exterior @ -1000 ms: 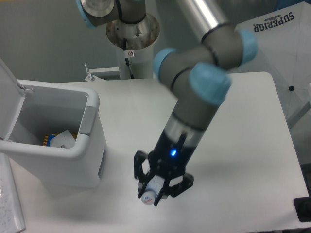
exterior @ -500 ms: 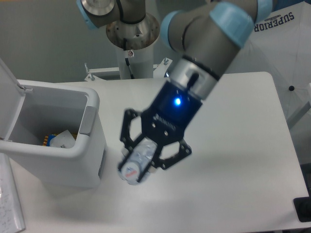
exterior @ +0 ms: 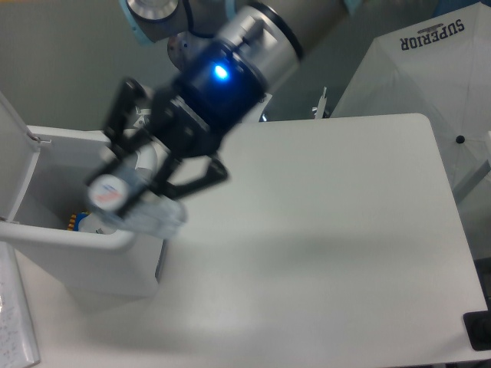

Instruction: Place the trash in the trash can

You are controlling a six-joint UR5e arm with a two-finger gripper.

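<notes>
My claw (exterior: 132, 186) grips the water bottle (exterior: 126, 196), at left of frame. It hangs over the trash can (exterior: 46, 238) rim, lid (exterior: 9, 146) open.

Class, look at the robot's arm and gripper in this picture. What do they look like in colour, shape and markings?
The gripper is black, with two fingers on open, angular linkages. Its round black body carries a glowing blue light. Above that sits a silver-grey cylindrical wrist. At the back, a grey joint has a light-blue cap. No cables or lettering can be made out.
</notes>
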